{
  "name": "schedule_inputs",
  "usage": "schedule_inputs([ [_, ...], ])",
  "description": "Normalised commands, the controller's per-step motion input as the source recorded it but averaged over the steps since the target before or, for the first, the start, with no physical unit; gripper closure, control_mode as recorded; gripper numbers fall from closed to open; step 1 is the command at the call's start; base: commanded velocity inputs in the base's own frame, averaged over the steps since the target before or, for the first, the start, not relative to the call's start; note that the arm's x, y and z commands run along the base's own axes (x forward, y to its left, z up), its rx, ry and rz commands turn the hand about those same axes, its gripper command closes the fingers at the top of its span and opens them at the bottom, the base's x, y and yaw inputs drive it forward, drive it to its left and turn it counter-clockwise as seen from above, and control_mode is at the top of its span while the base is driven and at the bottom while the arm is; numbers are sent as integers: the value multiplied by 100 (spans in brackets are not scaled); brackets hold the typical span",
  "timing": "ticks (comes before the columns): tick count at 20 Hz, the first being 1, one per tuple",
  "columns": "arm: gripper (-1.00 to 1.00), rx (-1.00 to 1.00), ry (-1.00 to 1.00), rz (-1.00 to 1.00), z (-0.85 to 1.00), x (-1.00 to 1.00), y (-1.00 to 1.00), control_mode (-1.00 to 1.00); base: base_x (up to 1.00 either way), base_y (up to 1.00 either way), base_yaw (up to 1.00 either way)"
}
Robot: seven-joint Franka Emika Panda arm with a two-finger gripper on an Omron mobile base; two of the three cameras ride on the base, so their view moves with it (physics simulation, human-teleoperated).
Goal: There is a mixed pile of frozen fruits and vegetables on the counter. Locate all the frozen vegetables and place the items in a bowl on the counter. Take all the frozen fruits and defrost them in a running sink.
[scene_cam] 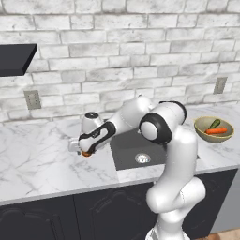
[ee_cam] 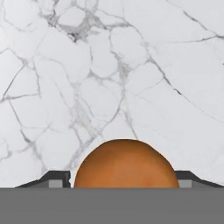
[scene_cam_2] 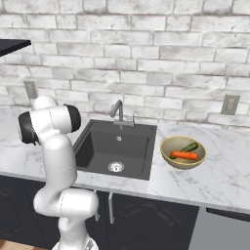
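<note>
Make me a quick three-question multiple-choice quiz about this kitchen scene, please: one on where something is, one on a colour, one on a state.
1. Where is the carrot?
A. in the sink
B. in the bowl
C. on the shelf

2. What colour is the sink basin?
A. black
B. white
C. steel

3. What sits between the hand's fingertips?
A. nothing
B. a green stick
C. an orange fruit

Answers: 1 B, it lies in the bowl beside the green stick. 2 A, matte black walls. 3 C, the orange fruit sits between them on the counter.

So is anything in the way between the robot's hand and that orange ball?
No. The orange ball sits right between the gripper tips on the marble counter, with nothing between them.
</note>
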Motion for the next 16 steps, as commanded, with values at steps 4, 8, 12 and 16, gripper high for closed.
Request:
schedule_inputs([
  [4, 100, 0, 0, -2, -27, 16, 6, -100, 0, 0, 0],
  [8, 100, -7, -1, 0, -13, -3, -8, -100, 0, 0, 0],
  [12, 100, -3, -7, 0, 7, -6, -29, -100, 0, 0, 0],
  [16, 100, -2, -6, 0, 32, 0, -42, -100, 0, 0, 0],
])
